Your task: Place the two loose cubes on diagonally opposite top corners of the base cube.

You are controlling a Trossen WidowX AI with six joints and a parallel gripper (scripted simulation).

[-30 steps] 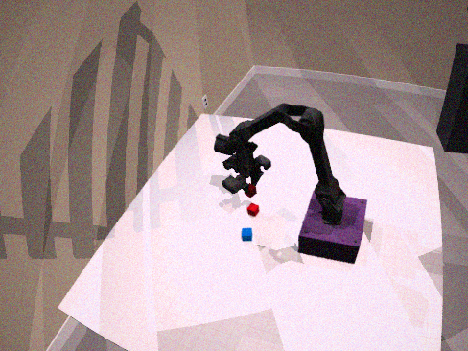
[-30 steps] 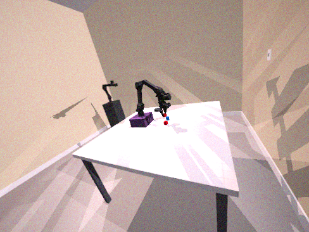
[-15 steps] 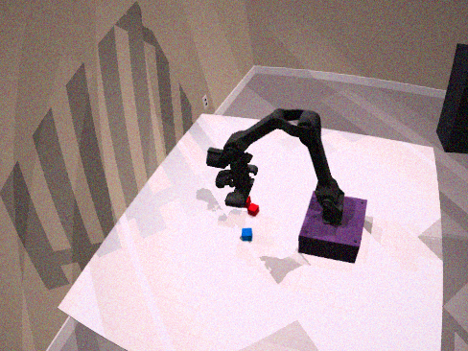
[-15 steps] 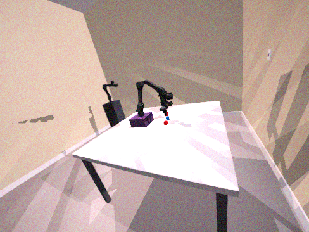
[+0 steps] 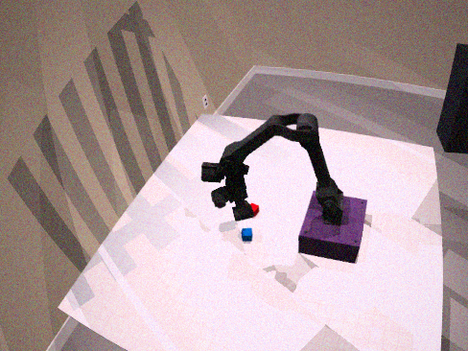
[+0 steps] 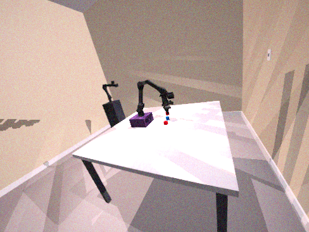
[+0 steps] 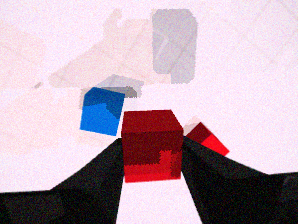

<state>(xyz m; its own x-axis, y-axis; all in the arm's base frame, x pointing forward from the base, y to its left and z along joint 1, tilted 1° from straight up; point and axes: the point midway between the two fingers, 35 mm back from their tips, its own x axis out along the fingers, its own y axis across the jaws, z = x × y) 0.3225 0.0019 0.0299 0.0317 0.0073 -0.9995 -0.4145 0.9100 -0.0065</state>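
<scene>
My gripper (image 5: 243, 211) (image 6: 166, 111) (image 7: 150, 143) is shut on a red cube (image 7: 151, 142) (image 6: 166, 113) and holds it a little above the table; in the top view the fingers hide this cube. A blue cube (image 5: 246, 234) (image 6: 167, 118) (image 7: 102, 111) rests on the table just ahead and left of the held cube in the wrist view. A second red cube (image 5: 254, 208) (image 6: 165, 123) (image 7: 209, 140) rests on the table close to the right finger, partly hidden by it in the wrist view. I cannot tell which resting cube is the fixed base.
The arm stands on a purple mount (image 5: 331, 235) (image 6: 141, 120) on the white table (image 5: 192, 288) (image 6: 177, 149). A dark cabinet (image 5: 456, 96) (image 6: 113, 111) stands beyond the table's edge and carries a second small arm (image 6: 109, 89).
</scene>
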